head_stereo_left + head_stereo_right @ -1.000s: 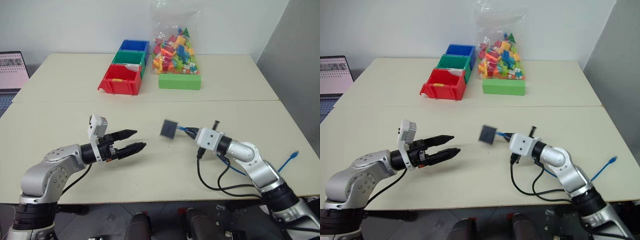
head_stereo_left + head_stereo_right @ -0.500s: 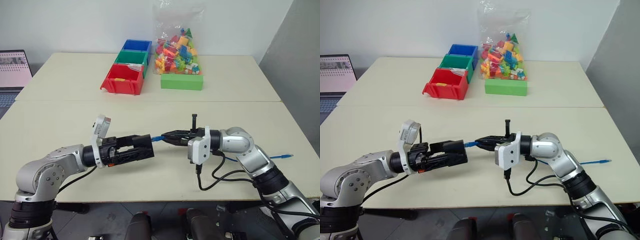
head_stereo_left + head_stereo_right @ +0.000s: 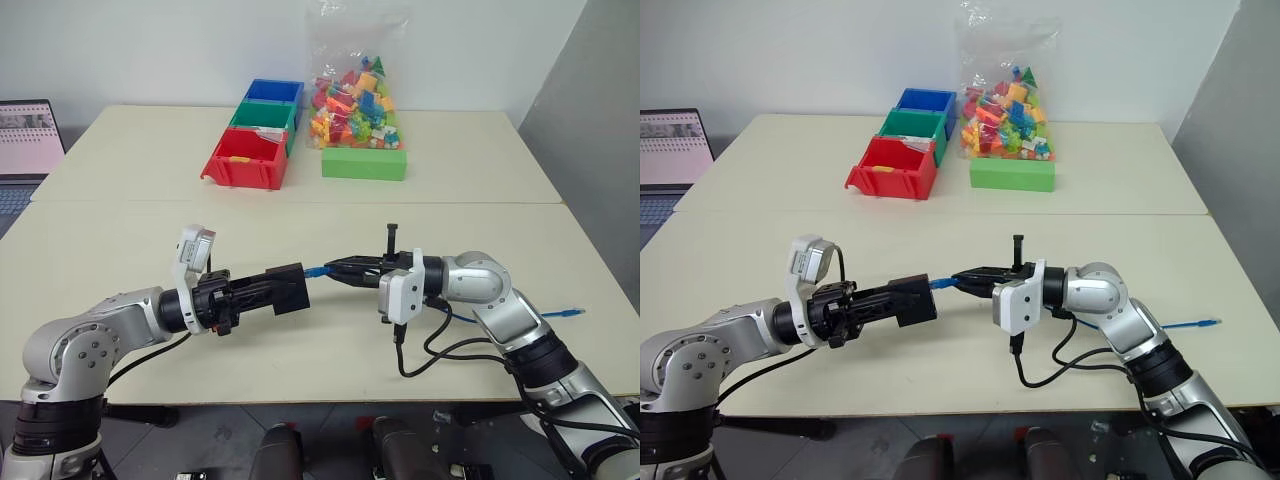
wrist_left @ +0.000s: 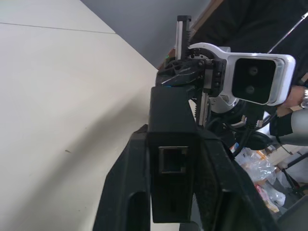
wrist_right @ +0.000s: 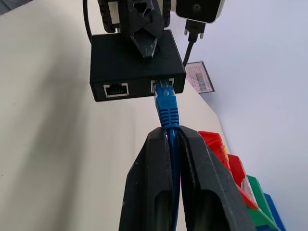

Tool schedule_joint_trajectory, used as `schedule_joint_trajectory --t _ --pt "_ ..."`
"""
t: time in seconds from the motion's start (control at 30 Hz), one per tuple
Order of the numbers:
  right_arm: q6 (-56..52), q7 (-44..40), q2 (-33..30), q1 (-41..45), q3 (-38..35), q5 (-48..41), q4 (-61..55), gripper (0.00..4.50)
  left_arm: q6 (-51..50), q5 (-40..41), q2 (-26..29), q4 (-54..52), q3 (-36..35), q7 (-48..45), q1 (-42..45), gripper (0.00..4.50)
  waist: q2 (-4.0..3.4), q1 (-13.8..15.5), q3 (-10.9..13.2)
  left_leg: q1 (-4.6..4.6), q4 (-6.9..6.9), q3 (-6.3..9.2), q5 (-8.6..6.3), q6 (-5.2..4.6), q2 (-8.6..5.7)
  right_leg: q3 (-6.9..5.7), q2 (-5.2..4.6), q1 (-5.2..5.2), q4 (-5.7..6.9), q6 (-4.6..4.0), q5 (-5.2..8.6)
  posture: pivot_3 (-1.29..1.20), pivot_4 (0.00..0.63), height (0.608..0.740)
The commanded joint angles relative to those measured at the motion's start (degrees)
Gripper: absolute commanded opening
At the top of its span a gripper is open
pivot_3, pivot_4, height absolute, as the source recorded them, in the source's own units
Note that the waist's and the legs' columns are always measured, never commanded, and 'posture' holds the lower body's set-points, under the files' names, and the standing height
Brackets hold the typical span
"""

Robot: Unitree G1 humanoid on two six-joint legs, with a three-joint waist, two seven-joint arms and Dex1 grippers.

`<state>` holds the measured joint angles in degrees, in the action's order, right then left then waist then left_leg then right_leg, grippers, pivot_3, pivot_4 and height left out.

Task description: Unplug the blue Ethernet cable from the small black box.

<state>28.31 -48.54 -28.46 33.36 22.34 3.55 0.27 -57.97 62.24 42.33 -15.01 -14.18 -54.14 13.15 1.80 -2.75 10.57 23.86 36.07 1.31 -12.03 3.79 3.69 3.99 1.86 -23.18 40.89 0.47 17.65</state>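
Both claws hold the box and cable in the air above the table.
The left claw (image 3: 285, 291) is clamped on the small black box (image 3: 288, 287), the right claw (image 3: 335, 271) on the blue cable (image 5: 167, 108), at the box's 3 o'clock. The plug sits in the box's port. The cable's free end (image 3: 572, 313) lies on the table (image 3: 120, 240), at 3 o'clock.

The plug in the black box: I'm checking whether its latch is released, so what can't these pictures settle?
- Latch tab: right wrist view, plug sits in the small black box; tab hidden inside the port.
- Cable's run: head views, blue Ethernet cable passes behind the right claw.
- Plug end: left wrist view, box hides it.
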Motion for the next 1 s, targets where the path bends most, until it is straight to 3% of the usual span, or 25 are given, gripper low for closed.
schedule_joint_trajectory --t 0.03,0.2,0.27,0.4,0.5,0.63,0.77,1.0 --pt "1.83 -0.21 0.05 1.58 -1.24 -0.01 -1.82 0.32 -0.19 0.86 0.54 -0.67 -0.81 0.35 0.94 0.78 0.0 0.01 0.0 0.0 0.0 0.0 0.0 0.0 0.0 0.0 0.0 0.0 0.0 0.0 0.0 0.0 0.15 0.74" --pt "0.44 -2.76 -1.29 0.89 -0.69 -1.41 -4.18 1.4 -0.06 0.27 0.77 -0.62 -0.36 -0.08 1.25 0.78 0.0 0.01 0.0 0.0 0.0 0.0 0.0 0.0 0.0 0.0 0.0 0.0 0.0 0.0 0.0 0.0 0.15 0.74" --pt "-4.96 -5.54 -2.33 0.16 -0.88 -5.29 -7.52 1.89 0.6 -0.8 1.15 -0.63 0.32 -0.76 1.43 0.78 0.0 0.04 0.0 0.0 0.0 0.0 0.0 0.0 0.0 0.0 0.0 0.0 0.0 0.0 0.0 0.0 0.15 0.74" --pt "-28.24 -7.58 -3.94 -0.74 -2.9 -18.65 -17.87 2.79 3.01 -4.17 2.16 -1.21 2.65 -3.67 1.3 0.78 -0.01 0.12 0.01 0.0 0.0 0.01 0.0 0.0 0.01 0.01 0.0 0.0 0.0 -0.04 -0.02 0.0 0.15 0.74" --pt "-52.99 -4.67 -4.55 1.81 -6.63 -37.4 -23.87 3.42 7.57 -7.39 2.71 -2.29 4.32 -7.95 0.5 0.78 -0.01 0.17 0.0 0.01 0.0 0.03 0.0 0.0 0.01 0.0 -0.01 0.0 0.02 -0.06 -0.03 0.0 0.15 0.74" --pt "-68.0 -1.65 -3.23 4.31 -10.44 -48.31 -23.25 4.3 11.16 -9.88 3.14 -1.89 5.71 -12.28 0.55 0.78 -0.01 0.16 0.0 -0.01 0.0 0.03 0.0 0.0 0.01 0.0 -0.02 0.0 0.02 -0.07 -0.03 0.0 0.15 0.74" --pt "-76.71 -0.34 -1.72 4.23 -12.22 -54.13 -20.33 4.33 12.83 -10.01 2.24 -0.78 5.91 -14.27 2.4 0.78 -0.01 0.15 0.01 0.02 -0.01 0.0 -0.01 -0.01 -0.01 0.0 -0.01 -0.01 -0.02 0.02 0.06 0.0 0.15 0.74" --pt "-81.7 0.33 1.23 2.64 -12.83 -56.83 -18.6 4.33 12.9 -10.13 1.55 0.41 6.56 -15.44 5.36 0.78 -0.01 -0.03 0.01 0.05 -0.02 0.0 -0.01 -0.02 -0.01 -0.03 0.02 -0.03 -0.03 0.15 0.13 0.0 0.15 0.74"
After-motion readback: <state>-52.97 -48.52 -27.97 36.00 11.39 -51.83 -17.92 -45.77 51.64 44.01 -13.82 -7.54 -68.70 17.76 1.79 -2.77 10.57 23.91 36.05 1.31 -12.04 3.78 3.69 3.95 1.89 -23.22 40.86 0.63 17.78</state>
